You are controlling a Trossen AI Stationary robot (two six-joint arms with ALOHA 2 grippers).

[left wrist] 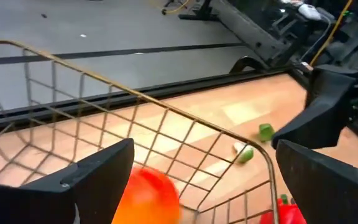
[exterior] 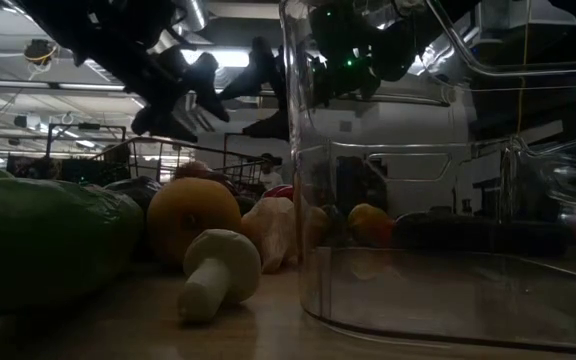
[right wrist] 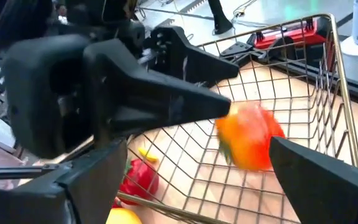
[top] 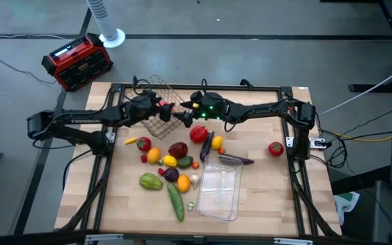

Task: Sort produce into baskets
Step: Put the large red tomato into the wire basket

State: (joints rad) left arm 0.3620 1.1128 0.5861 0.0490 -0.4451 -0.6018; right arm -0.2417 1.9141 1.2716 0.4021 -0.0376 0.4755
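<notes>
The bronze wire basket (top: pixel 159 112) stands at the table's far side, left of centre. My left gripper (left wrist: pixel 204 149) hovers open over its rim, and a blurred orange-red round fruit (left wrist: pixel 145 196) shows inside the basket, below and between the fingers. My right gripper (right wrist: pixel 197 146) faces the basket from the table's right, open, with the left gripper (right wrist: pixel 166 93) right in front of it. Most of the produce (top: pixel 175 160) lies heaped mid-table. The clear tray (top: pixel 220 190) rests flat near the front, a purple eggplant (top: pixel 237 160) lying across its far rim.
A lone red tomato (top: pixel 275 148) lies toward the right edge. A green cucumber (top: pixel 175 202) and a squash (top: pixel 150 181) lie left of the tray. A red pepper (right wrist: pixel 138 177) sits just outside the basket. A red-and-black box (top: pixel 77 61) stands on the floor beyond the far left corner.
</notes>
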